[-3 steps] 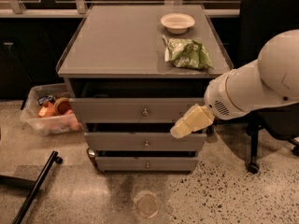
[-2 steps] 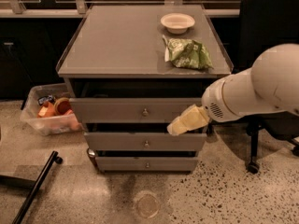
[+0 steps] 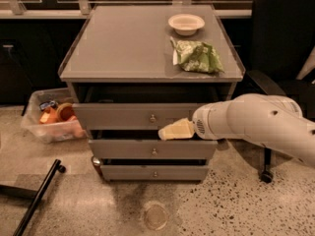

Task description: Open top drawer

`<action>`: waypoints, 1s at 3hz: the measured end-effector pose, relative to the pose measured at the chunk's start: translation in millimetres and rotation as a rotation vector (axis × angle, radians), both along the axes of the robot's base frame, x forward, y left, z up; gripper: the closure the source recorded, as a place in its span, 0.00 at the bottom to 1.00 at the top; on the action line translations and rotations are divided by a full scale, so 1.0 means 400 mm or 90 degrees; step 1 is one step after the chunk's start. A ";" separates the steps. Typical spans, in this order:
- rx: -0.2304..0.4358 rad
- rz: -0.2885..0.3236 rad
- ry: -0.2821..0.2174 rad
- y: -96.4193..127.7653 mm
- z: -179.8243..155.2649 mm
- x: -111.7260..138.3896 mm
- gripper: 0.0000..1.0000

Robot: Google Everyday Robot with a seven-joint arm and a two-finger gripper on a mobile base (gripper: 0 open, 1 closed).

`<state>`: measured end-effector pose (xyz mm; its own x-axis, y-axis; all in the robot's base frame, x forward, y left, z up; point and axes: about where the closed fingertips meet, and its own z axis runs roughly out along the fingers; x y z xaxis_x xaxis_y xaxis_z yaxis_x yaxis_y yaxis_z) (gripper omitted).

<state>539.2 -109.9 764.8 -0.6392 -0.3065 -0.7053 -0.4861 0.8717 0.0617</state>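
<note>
Smooth tool (image 3: 167,132) by matt top drawer (image 3: 113,116)

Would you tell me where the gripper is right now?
In the camera view, the gripper is by the lower edge of the top drawer, right of its knob, above the middle drawer.

Cabinet top (image 3: 123,48): bowl (image 3: 186,23) at rear, green bag (image 3: 197,57) nr it; tool (image 3: 174,130) below.

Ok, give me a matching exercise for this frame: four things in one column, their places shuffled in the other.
1 bowl
2 green bag
3 gripper
4 plastic bin

A floor, left of the cabinet
B by the top drawer lower edge, right of its knob
C cabinet top, back right
D cabinet top, in front of the bowl

Pairs: 1-C, 2-D, 3-B, 4-A
</note>
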 end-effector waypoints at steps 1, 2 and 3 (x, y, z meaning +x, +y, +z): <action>0.052 -0.038 -0.021 0.037 -0.058 0.078 0.18; 0.087 -0.061 -0.046 0.067 -0.096 0.153 0.42; 0.116 -0.087 -0.070 0.091 -0.133 0.243 0.73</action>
<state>636.3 -73.4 711.5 -0.5827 -0.0844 -0.8083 -0.3776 0.9088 0.1773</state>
